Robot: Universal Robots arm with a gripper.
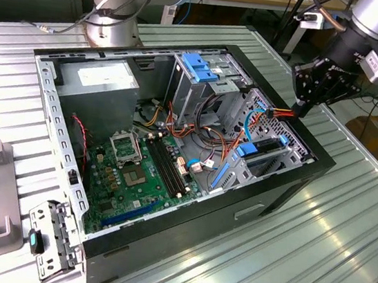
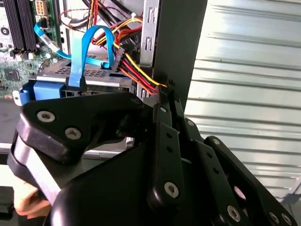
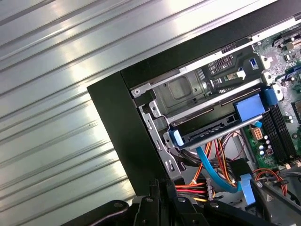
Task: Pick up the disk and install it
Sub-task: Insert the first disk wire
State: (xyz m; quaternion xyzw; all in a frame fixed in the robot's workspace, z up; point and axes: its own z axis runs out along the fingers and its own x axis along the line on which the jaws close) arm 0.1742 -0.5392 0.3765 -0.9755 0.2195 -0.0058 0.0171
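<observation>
Disk (image 3: pixel 211 132) sits in the lower bay at the case (image 1: pixel 162 242) front corner, blue rails (image 3: pixel 175 138) in the slots; looks seated, imo. Gripper (image 1: pixel 300 107) hangs just over that corner, fingers drawn together, tips right by the red/yellow wire bundle (image 2: pixel 136 75). Can't tell if they nip a wire. Keep tips off those wires & check both rail ends sit flush w/ the cage. Second wrist view gives you the blue data cable (image 2: pixel 76 56) looping loose by the disk; first wrist view gives the rail ends; exterior view, the whole case.
</observation>
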